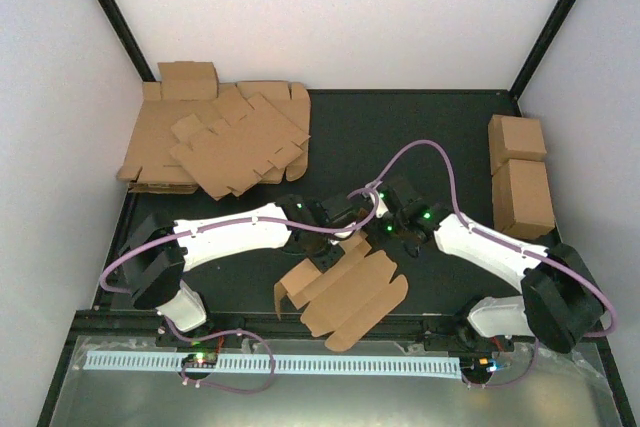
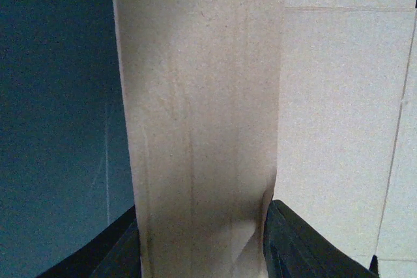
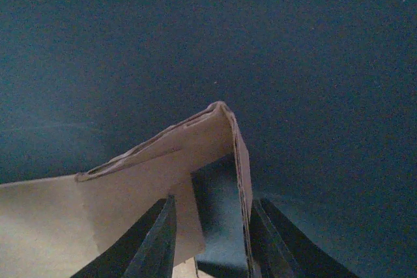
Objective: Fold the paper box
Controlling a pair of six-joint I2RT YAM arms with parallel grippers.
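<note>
The paper box (image 1: 345, 299) lies half opened near the front middle of the dark table (image 1: 440, 137), flaps spread. The left gripper (image 2: 203, 208) has its jaws clamped on a long upright panel of it. The right gripper (image 3: 213, 201) has its jaws partly apart astride a raised folded corner; I cannot tell whether they pinch it.

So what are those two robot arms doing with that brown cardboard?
They are folding it into a box. The left gripper is clamped on one long panel of the paper box, which lies partly folded on the dark mat just in front of the arms. The right gripper has its fingers on either side of a bent-up flap at the other end.
</note>
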